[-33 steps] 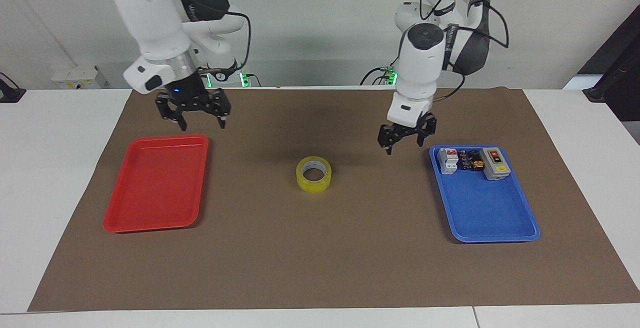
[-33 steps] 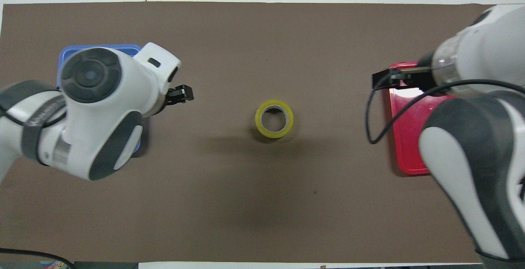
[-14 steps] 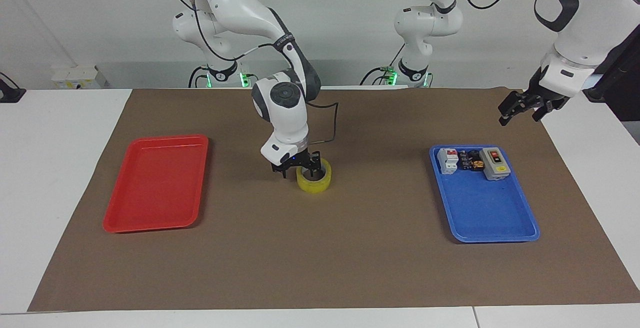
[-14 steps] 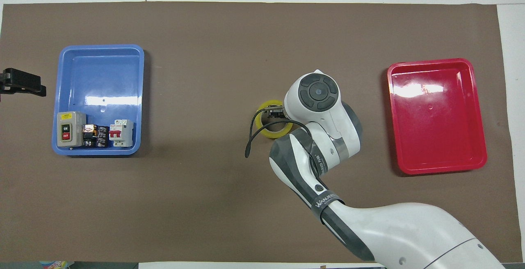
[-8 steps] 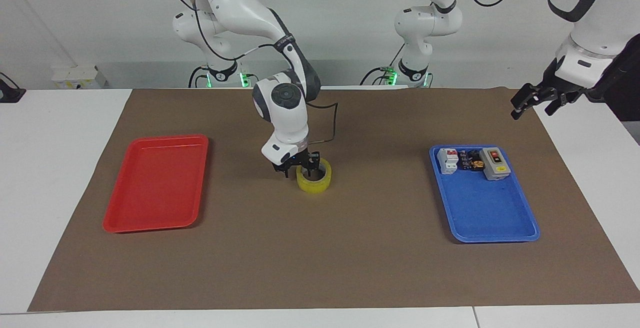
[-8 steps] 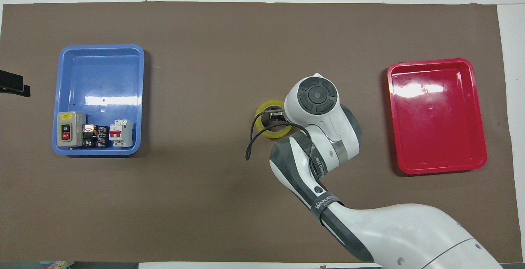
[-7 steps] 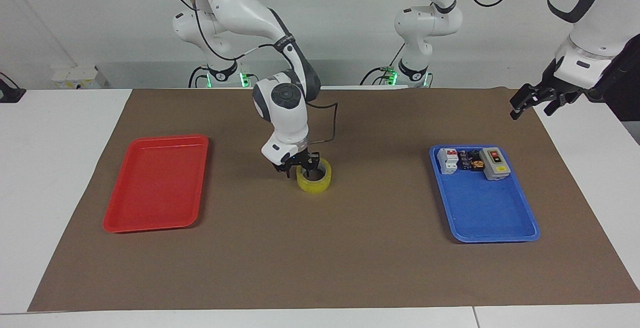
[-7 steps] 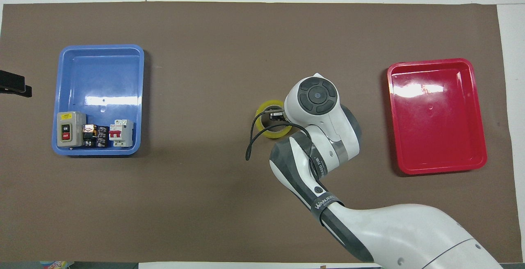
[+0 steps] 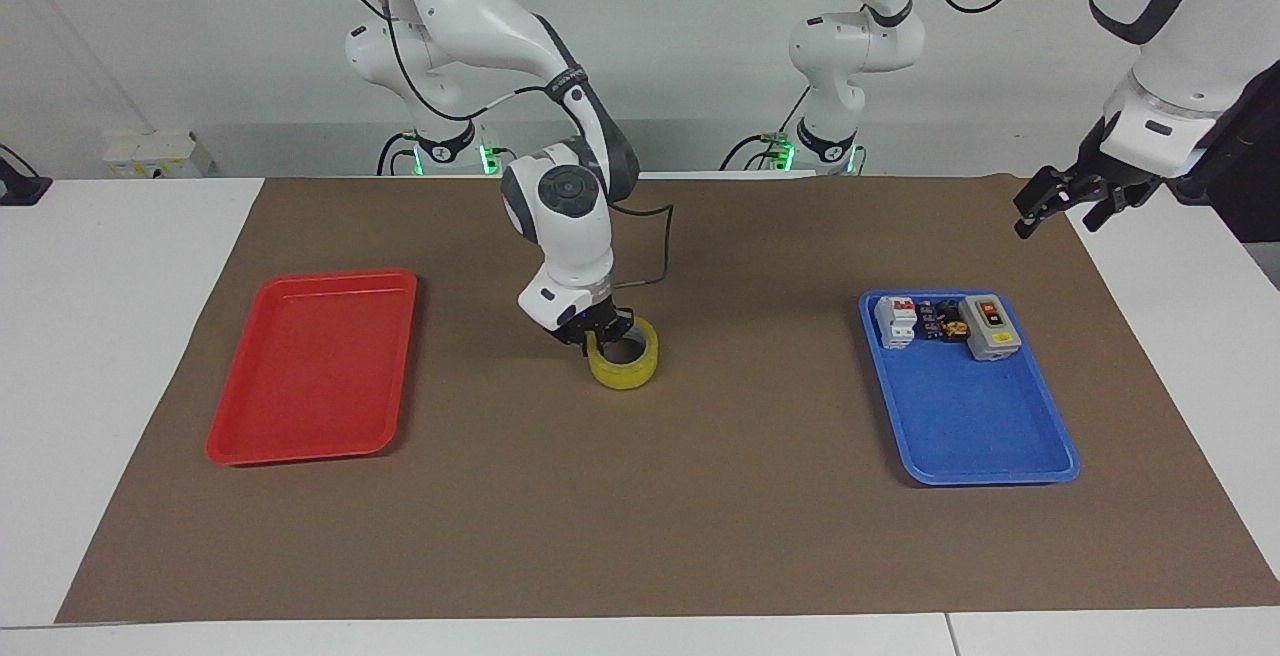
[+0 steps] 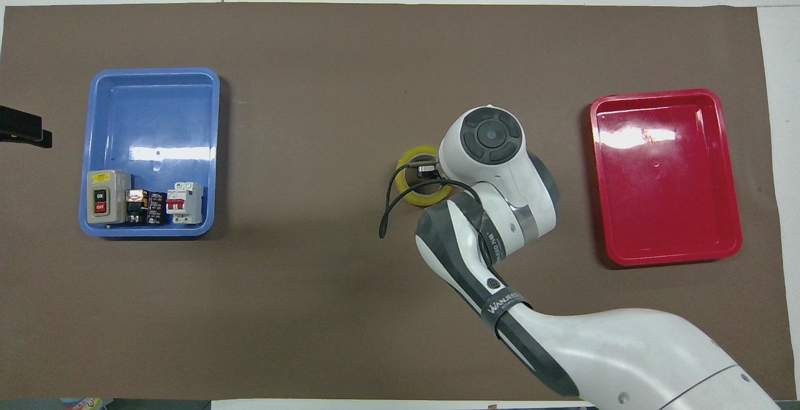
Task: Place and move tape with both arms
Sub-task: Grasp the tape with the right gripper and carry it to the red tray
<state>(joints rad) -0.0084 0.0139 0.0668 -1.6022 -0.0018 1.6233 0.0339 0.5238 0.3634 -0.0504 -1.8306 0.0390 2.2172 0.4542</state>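
Observation:
The tape [image 9: 630, 368] is a yellow ring lying on the brown mat in the middle of the table. It also shows in the overhead view [image 10: 412, 152], partly covered by the right arm's wrist. My right gripper [image 9: 600, 334] is down at the tape's rim on the side toward the right arm's end. It is shut on the ring's wall, one finger inside the hole and one outside [image 10: 428, 169]. My left gripper [image 9: 1060, 201] is open and empty, up in the air over the mat's edge at the left arm's end [image 10: 24, 129], where it waits.
An empty red tray [image 9: 310, 376] [image 10: 665, 197] lies toward the right arm's end. A blue tray [image 9: 975, 426] [image 10: 156, 110] toward the left arm's end holds a grey switch box [image 9: 988, 326], a white breaker [image 9: 895, 321] and small parts. My two arms [image 9: 440, 141] stand at the robots' edge.
The right arm came from over the red tray down onto the tape and shut on its wall, nudging the ring slightly toward the right arm's end. The left arm drew away to its table end.

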